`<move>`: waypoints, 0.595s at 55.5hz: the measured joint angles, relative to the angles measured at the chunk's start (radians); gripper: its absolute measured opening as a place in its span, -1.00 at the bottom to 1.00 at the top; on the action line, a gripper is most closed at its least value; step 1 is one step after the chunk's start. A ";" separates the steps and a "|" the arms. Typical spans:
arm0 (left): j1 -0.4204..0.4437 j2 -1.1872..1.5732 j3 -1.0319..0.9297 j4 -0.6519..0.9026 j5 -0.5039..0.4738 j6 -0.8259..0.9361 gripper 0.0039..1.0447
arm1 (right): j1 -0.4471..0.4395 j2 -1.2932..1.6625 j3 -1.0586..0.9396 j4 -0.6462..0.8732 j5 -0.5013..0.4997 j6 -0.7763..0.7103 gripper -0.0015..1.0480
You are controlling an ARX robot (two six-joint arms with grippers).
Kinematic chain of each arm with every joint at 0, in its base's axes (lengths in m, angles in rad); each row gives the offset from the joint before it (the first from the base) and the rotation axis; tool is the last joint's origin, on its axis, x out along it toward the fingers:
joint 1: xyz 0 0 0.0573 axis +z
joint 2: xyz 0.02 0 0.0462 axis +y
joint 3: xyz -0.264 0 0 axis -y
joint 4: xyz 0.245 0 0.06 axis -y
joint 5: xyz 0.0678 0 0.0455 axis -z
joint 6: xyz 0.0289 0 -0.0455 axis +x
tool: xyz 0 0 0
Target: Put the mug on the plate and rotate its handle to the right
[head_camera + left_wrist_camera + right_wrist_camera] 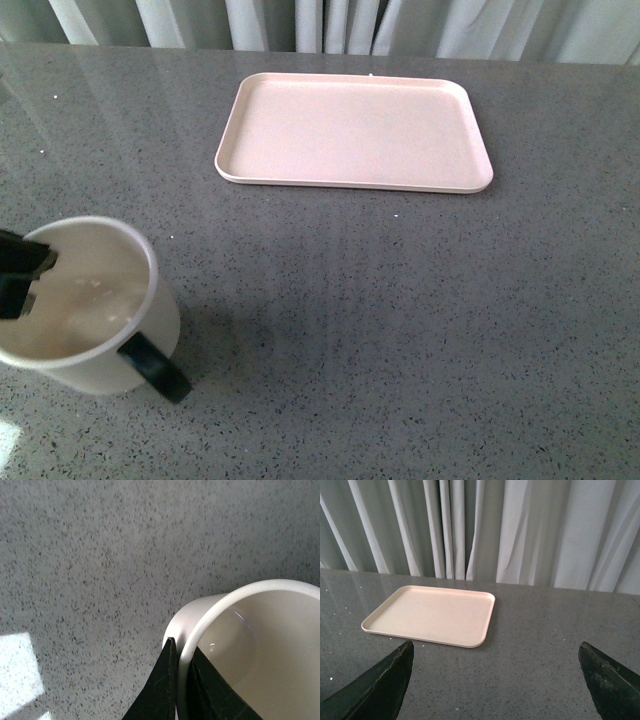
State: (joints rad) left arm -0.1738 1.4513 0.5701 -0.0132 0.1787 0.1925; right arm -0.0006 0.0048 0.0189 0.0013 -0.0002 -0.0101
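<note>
The white mug (95, 330) is at the near left of the grey table, its black handle (155, 368) pointing toward the front right. My left gripper (22, 277) is shut on the mug's rim (197, 630), one finger inside and one outside. The mug is empty inside. The pale pink plate (355, 130) lies flat at the far middle of the table, with nothing on it. In the right wrist view the plate (432, 614) lies ahead of my right gripper (495, 652), which is open and holds nothing, its fingertips (395, 667) wide apart above the table.
The speckled grey tabletop (400, 320) stretches between mug and plate. Pale curtains (520, 530) hang behind the table's far edge. A bright patch of light (17, 672) falls on the table beside the mug.
</note>
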 joint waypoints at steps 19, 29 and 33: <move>-0.246 0.260 0.407 -0.084 -0.063 -0.163 -0.96 | 0.000 0.000 0.000 0.000 0.000 0.000 0.82; -0.306 0.404 0.636 -0.160 -0.076 -0.186 -0.96 | 0.000 0.000 0.000 0.000 0.000 0.000 0.82; -0.317 0.475 0.747 -0.201 -0.076 -0.200 -0.96 | 0.000 0.000 0.000 0.000 0.000 0.000 0.82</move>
State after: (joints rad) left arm -0.4904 1.9259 1.3170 -0.2138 0.1028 -0.0078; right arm -0.0006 0.0048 0.0189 0.0013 -0.0002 -0.0101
